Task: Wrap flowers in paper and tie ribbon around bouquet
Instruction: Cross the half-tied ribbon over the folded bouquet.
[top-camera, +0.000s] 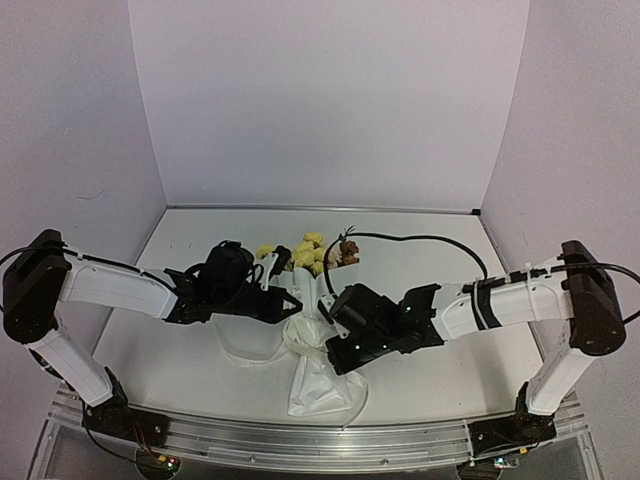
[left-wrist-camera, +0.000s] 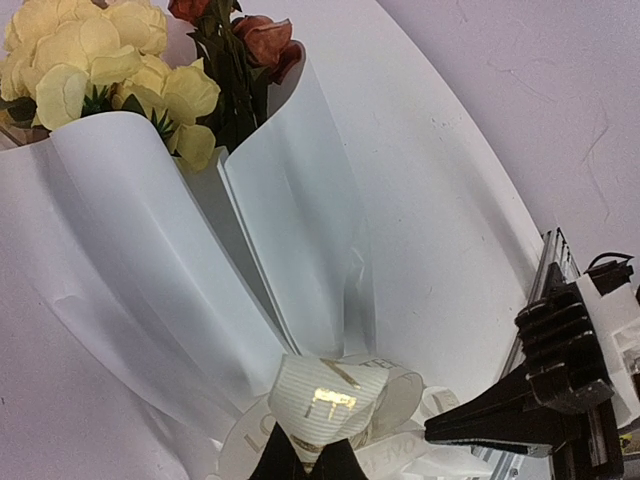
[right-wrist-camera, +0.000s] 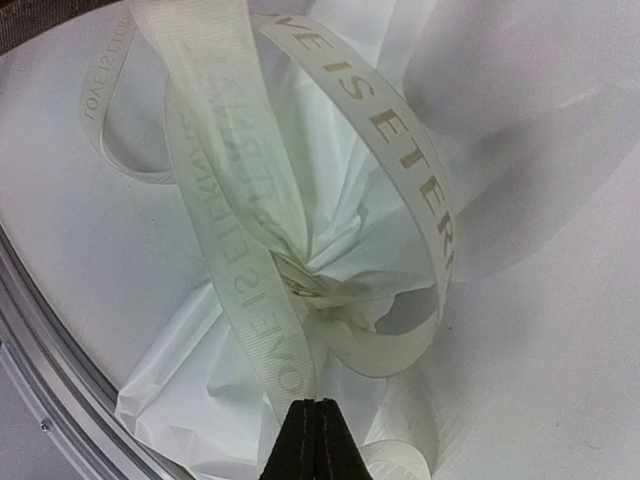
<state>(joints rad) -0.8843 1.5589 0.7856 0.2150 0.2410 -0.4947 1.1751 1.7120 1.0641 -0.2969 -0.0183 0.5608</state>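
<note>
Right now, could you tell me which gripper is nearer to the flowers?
Left. The left gripper holds the ribbon at the pinch, with the flowers up the paper cone ahead. The right gripper is shut on a ribbon strand over the crumpled lower end.

Both arms stretch inward, nearly meeting: left tool (top-camera: 283, 303) at nine o'clock, right tool (top-camera: 335, 306) at three, each clamped tight.

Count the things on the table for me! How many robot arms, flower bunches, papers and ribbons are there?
robot arms: 2
flower bunch: 1
paper: 1
ribbon: 1
Total: 5
</note>
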